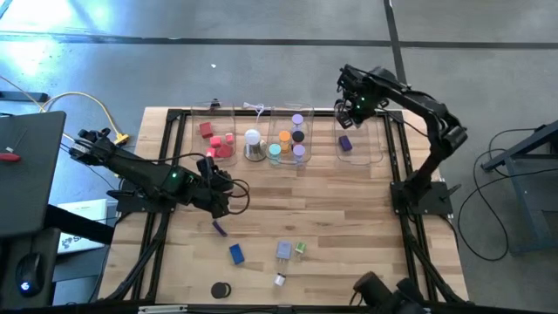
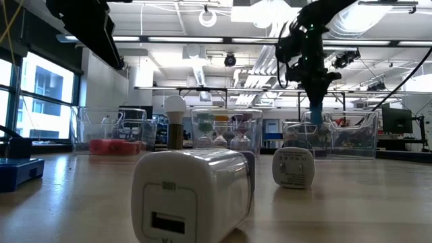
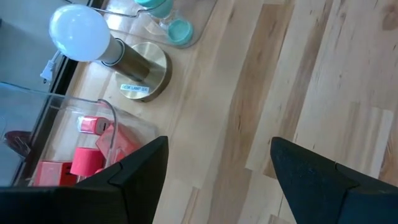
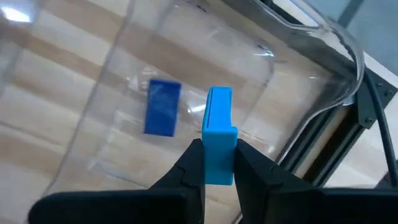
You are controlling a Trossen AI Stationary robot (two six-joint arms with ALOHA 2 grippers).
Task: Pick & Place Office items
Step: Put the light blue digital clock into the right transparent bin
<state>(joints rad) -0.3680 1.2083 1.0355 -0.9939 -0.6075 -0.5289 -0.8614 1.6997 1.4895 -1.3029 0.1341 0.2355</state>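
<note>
Right gripper [image 4: 217, 163] pinching a light-blue block [image 4: 219, 140] above the clear bin [image 1: 359, 139] near the tabletop's far-right corner; left gripper [image 3: 214, 171] spread mid-table.

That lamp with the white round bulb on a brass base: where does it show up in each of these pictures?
High view: the lamp stands at the table's far side, between the bin of red pieces and the next clear bin.
Low view: left of centre, behind the white block.
Left wrist view: upper left.
Right wrist view: not in it.
Shared landmark: the bin of red pieces.
</note>
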